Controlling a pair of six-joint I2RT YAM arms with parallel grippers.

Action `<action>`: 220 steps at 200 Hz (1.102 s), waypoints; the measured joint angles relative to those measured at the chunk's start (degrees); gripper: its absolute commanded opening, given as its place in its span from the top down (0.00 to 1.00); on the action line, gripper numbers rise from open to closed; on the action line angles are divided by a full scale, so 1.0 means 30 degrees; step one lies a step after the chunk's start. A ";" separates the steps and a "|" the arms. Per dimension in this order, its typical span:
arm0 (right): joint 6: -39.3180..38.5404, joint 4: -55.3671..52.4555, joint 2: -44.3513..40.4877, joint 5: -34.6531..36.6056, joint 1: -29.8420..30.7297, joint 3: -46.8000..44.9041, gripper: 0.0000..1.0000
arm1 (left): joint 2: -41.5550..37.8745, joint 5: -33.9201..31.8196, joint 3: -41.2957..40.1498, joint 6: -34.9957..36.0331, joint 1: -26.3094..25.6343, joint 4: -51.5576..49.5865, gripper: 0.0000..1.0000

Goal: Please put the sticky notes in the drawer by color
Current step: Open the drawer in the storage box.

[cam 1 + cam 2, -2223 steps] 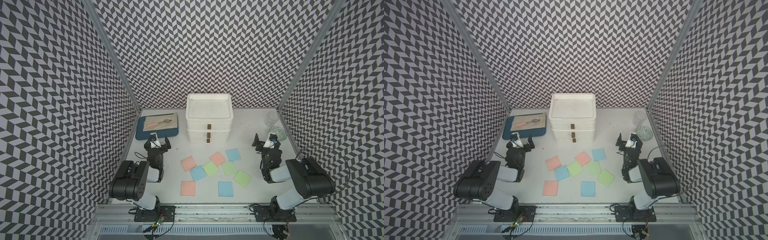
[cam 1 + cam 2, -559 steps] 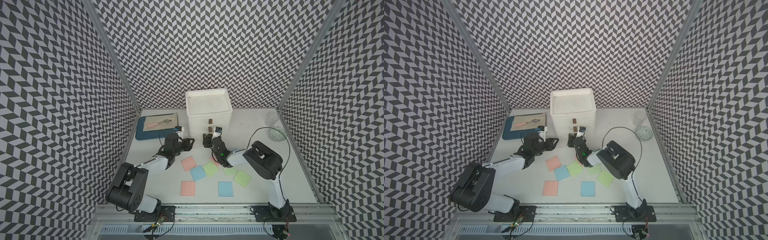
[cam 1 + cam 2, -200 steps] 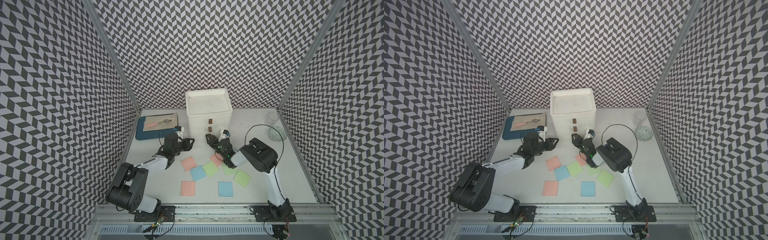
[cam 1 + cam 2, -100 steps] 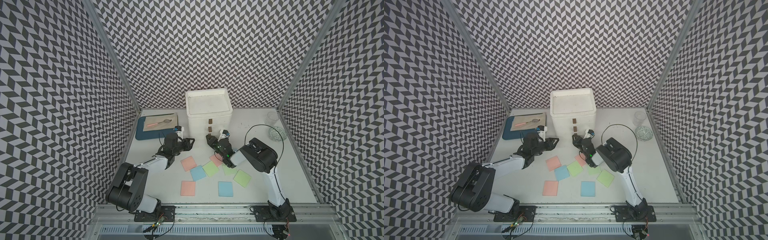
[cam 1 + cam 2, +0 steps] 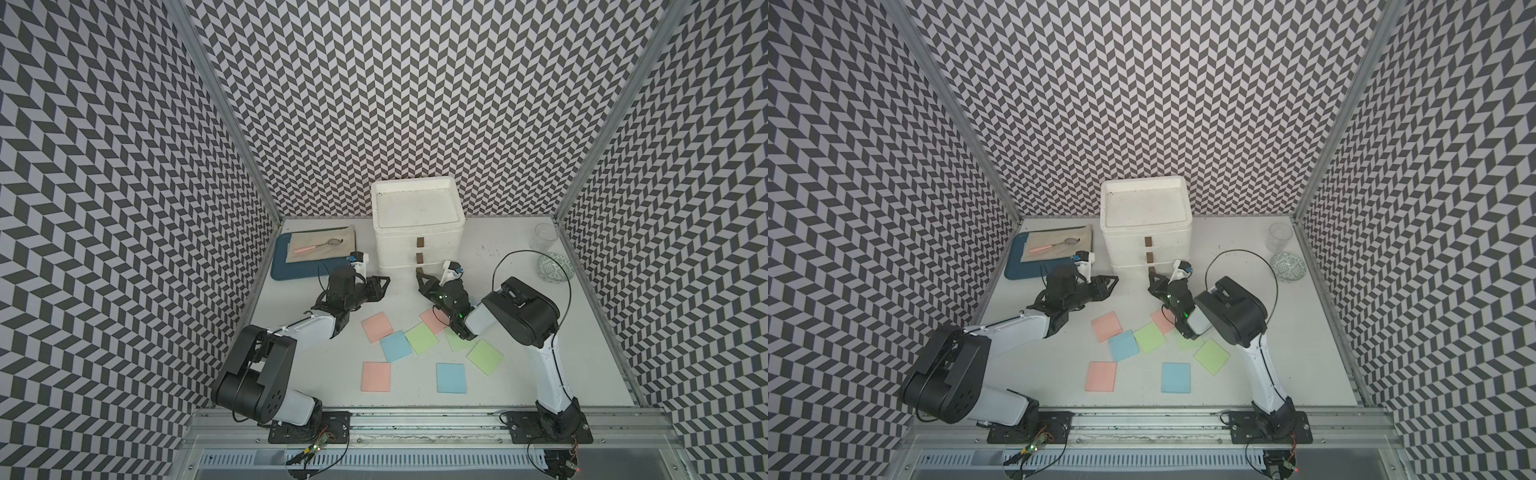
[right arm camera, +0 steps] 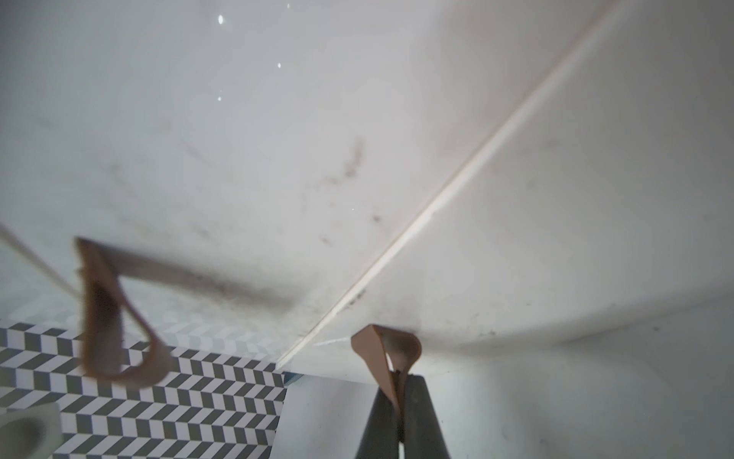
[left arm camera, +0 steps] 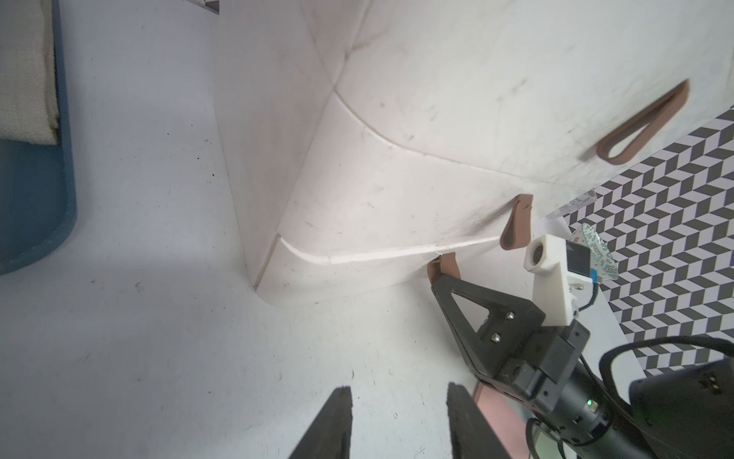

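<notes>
Tab [image 6: 375, 346] lowest on the drawer [image 5: 395, 249] sits pinched in right tool [image 6: 398, 377]; left tool [image 7: 399, 393] spread nearby.

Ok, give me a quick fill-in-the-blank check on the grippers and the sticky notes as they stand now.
1. On the white drawer unit, the right gripper is shut on a brown tab handle, the ___ of the three.
2. The left gripper, jaws apart, holds ___.
3. Every sticky note in view lies on the ___.
4. The spoon lies on a beige cloth in the ___ tray.

Missing words: lowest; nothing; table; blue.
</notes>
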 measured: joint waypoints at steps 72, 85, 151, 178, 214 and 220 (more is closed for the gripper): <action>-0.0044 -0.0204 -0.4175 -0.0576 0.1377 -0.5421 0.94 | 0.0328 0.0226 0.0007 -0.0044 0.0000 0.0000 0.52; -0.0058 -0.0495 -0.4940 -0.0634 0.1843 -0.6178 0.94 | 0.0328 0.0255 0.0007 -0.0044 0.0000 -0.0007 0.50; -0.0051 -0.2382 -0.8167 -0.0058 0.3883 -0.8488 0.93 | 0.0393 0.0444 0.0015 -0.0066 -0.0007 -0.0007 0.47; -0.0051 -0.2827 -0.8619 0.0000 0.4095 -0.8976 0.92 | 0.0393 0.0444 0.0015 -0.0066 -0.0015 -0.0007 0.46; -0.0226 -0.3249 -0.8692 -0.0022 0.4248 -0.8983 0.61 | 0.0386 0.0444 0.0015 -0.0029 -0.0029 0.0000 0.44; -0.0306 -0.3541 -0.8816 -0.0029 0.4299 -0.8954 0.56 | 0.0386 0.0444 0.0015 -0.0022 -0.0058 -0.0007 0.44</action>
